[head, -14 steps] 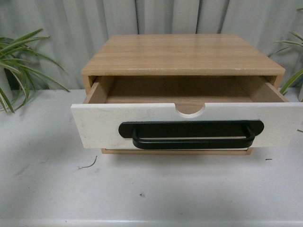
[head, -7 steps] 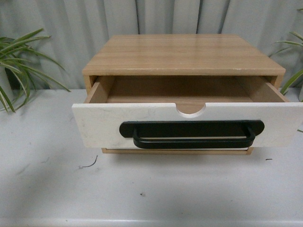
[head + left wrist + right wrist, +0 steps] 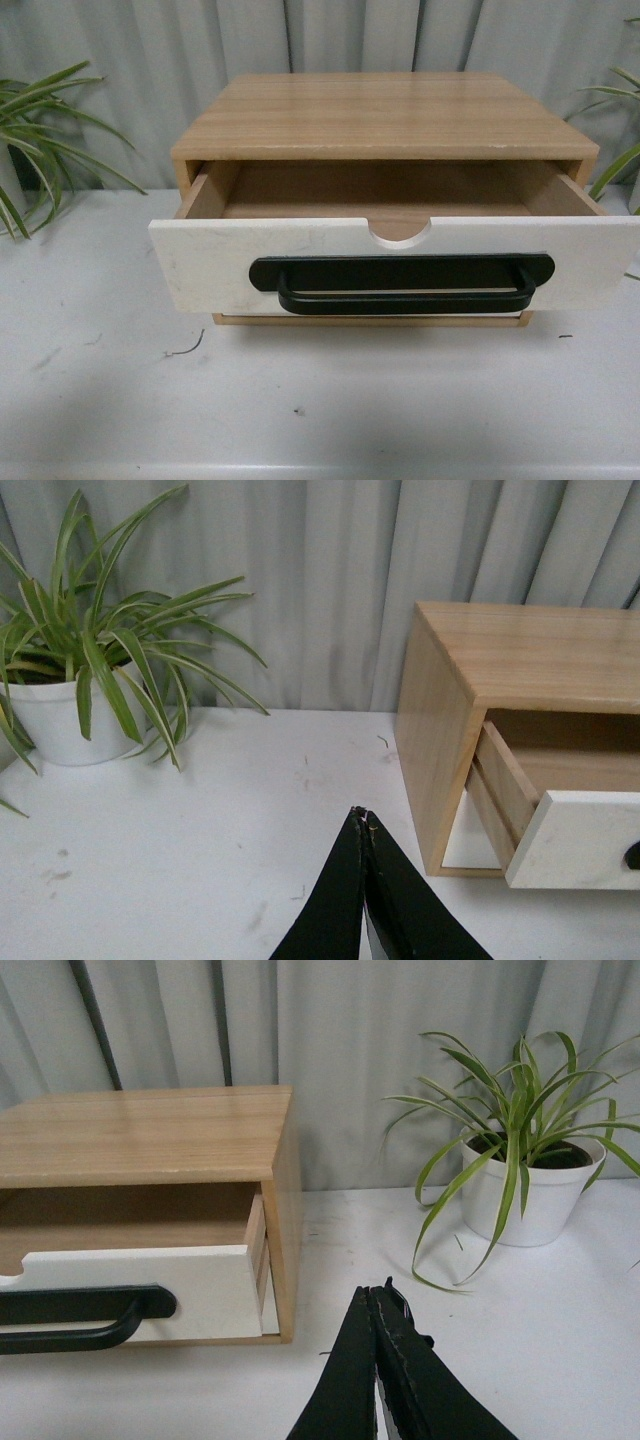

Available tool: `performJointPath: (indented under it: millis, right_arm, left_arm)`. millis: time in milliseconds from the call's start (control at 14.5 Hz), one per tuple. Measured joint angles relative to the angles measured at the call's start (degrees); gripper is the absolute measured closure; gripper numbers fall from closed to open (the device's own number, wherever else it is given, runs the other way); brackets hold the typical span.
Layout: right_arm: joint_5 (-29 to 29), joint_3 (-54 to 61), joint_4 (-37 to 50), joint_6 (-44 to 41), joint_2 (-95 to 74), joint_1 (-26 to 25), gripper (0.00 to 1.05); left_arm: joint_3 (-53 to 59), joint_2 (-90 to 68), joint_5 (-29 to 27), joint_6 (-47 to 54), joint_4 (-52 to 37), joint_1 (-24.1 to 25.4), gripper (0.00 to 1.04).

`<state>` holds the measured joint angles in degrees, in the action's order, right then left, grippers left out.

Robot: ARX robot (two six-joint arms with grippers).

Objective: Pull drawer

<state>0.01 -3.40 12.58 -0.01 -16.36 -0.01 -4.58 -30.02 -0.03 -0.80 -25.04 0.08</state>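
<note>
The drawer (image 3: 210,265) with its white front, black bar handle (image 3: 400,285) and semicircular notch stands pulled well out of the wooden cabinet (image 3: 385,115); its inside looks empty. Neither arm shows in the front view. My left gripper (image 3: 362,815) is shut with nothing in it, hovering over the table off the cabinet's left side, apart from the drawer (image 3: 585,835). My right gripper (image 3: 375,1290) is shut and empty too, off the cabinet's right side, clear of the drawer (image 3: 200,1285) and its handle (image 3: 80,1315).
A potted spider plant (image 3: 70,695) stands left of the cabinet, another (image 3: 525,1180) to its right. A grey curtain (image 3: 330,35) hangs behind. A second white front (image 3: 470,840) sits recessed below the drawer. The white table (image 3: 320,400) stretches in front.
The drawer and cabinet have shifted by a few pixels at most between the frames; otherwise nothing has visibly moved.
</note>
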Motion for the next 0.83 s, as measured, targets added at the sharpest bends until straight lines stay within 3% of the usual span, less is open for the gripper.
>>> performJointPath:
  millis: [346, 484, 553, 830]
  right_arm:
    - [0.0, 2.51, -0.87, 0.0, 5.03, 0.0, 1.03]
    - [0.0, 2.86, -3.96, -0.02, 7.23, 0.0, 1.03]
    - [-0.13, 2.86, -12.55, -0.02, 13.57, 0.0, 1.03]
    - [0.0, 2.84, -12.79, 0.0, 16.13, 0.0, 1.03]
  left_arm:
    - [2.29, 8.2, -0.02, 0.0, 5.73, -0.04, 1.03]
    - [4.04, 9.97, -0.02, 0.0, 5.77, -0.04, 1.03]
    - [4.04, 11.47, -0.02, 0.0, 6.84, -0.04, 1.03]
    - [4.04, 17.46, -0.02, 0.0, 12.44, -0.04, 1.03]
